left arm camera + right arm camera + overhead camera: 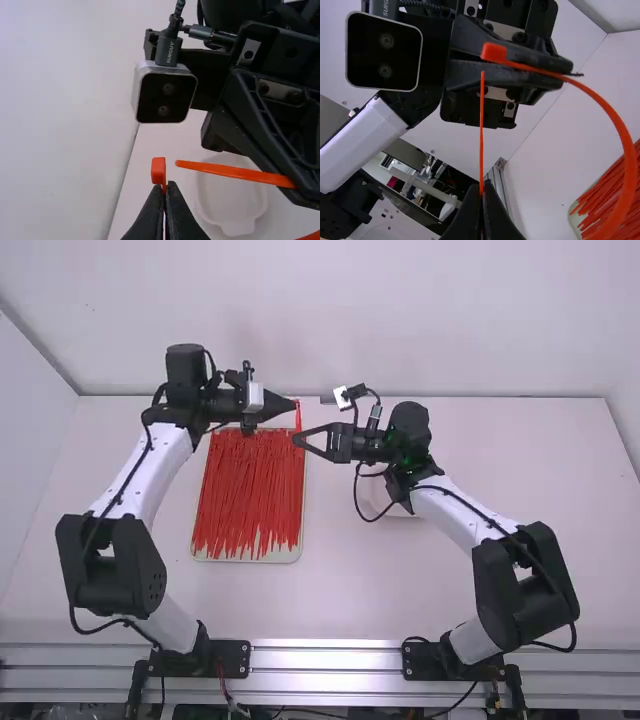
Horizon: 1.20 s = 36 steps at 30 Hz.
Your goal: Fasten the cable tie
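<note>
Your left tool [164,189] is clenched on the head [158,171] of the cable tie [230,172], your right tool [481,190] on its tail [481,130], near the spare ties [250,490]; if misaligned, the springy tip may miss the slot and buckle.

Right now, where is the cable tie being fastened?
In the high view the cable tie is held between the left gripper and right gripper, above the far right corner of the tray of spare ties.
</note>
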Tool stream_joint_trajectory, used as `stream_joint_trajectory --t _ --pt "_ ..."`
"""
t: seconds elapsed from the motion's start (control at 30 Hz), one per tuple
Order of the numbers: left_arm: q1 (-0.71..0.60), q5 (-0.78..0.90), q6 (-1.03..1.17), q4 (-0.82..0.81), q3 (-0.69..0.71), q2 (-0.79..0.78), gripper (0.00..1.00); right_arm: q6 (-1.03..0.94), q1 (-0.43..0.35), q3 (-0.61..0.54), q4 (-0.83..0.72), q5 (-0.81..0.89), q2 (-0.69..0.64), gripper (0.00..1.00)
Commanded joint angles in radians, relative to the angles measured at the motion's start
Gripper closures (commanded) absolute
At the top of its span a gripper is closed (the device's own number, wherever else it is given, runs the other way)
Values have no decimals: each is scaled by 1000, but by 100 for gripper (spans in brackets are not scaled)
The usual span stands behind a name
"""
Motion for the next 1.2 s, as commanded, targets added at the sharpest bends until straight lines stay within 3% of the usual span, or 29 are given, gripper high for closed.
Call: stream_joint_trajectory --t 0.0,1.17 --pt "-5 39 22 8 -11 4 98 1 0 23 3 0 3 100" --pt "-13 66 -4 15 -18 4 98 36 -3 23 2 28 3 100"
